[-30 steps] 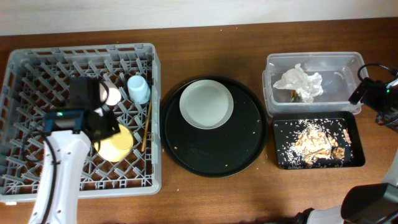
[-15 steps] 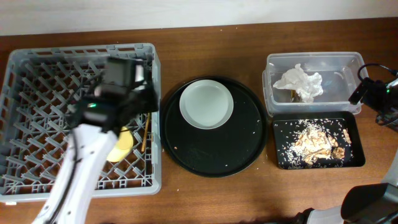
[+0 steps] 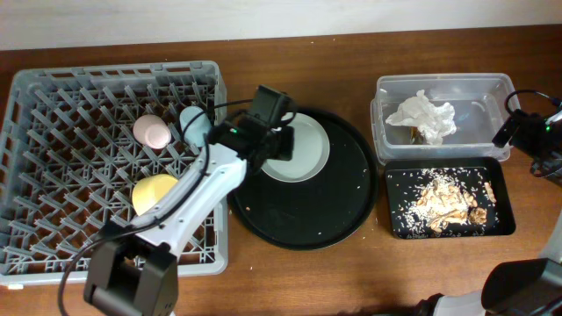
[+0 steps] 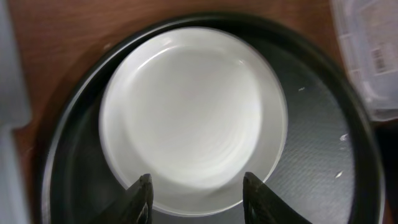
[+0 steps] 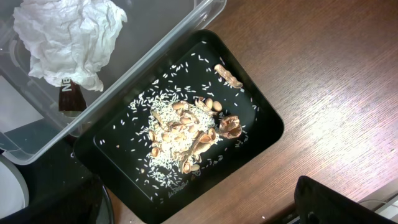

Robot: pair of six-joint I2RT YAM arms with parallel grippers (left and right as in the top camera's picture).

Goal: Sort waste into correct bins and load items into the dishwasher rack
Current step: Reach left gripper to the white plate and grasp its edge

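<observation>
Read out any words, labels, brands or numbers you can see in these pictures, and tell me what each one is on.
No whole word here is legible.
White label on the clear tub, left wrist view: the print is too small and blurred to read.
Dark brown patch under the tissue in the tub, right wrist view: may be a label, but only a few white letters on it are legible, including an "N".
Nothing else shows writing.
</observation>
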